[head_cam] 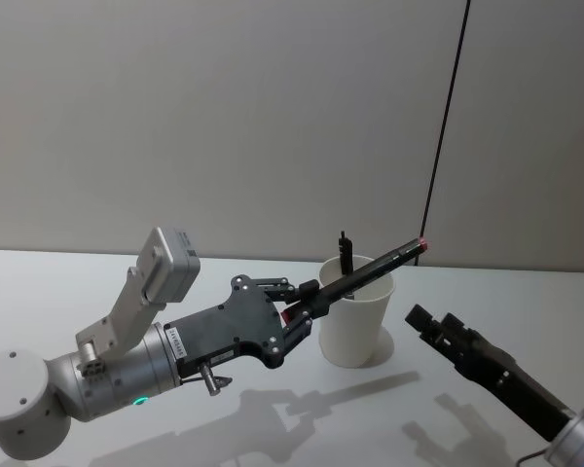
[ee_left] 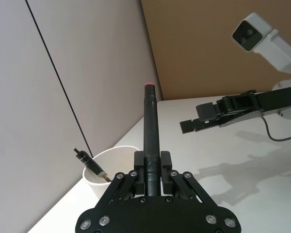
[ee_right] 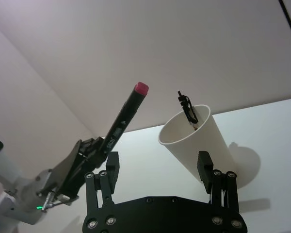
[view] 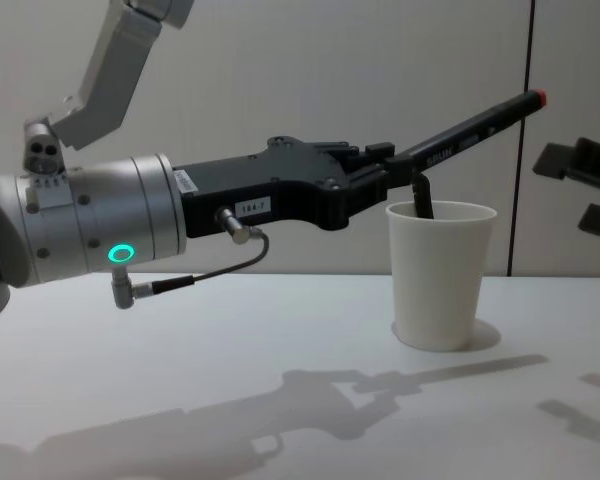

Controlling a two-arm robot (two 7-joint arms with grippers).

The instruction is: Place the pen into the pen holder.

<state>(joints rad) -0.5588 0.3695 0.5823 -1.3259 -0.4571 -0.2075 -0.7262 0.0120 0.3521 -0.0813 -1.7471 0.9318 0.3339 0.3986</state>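
My left gripper (head_cam: 307, 302) is shut on a black pen (head_cam: 370, 272) with a red end cap. The pen slants up and across above the pen holder (head_cam: 355, 326), a white paper cup on the table. In the chest view the pen (view: 470, 125) passes over the cup's (view: 440, 280) rim, its red end pointing away from the gripper (view: 375, 160). Another black pen (head_cam: 345, 251) stands inside the cup. My right gripper (head_cam: 423, 321) hangs open to the right of the cup, apart from it. In the right wrist view its fingers (ee_right: 203, 162) frame the cup (ee_right: 203, 136).
The white table (head_cam: 97, 282) runs back to a grey wall. A dark vertical seam (head_cam: 448, 117) in the wall rises behind the cup. Shadows of both arms lie on the table in front.
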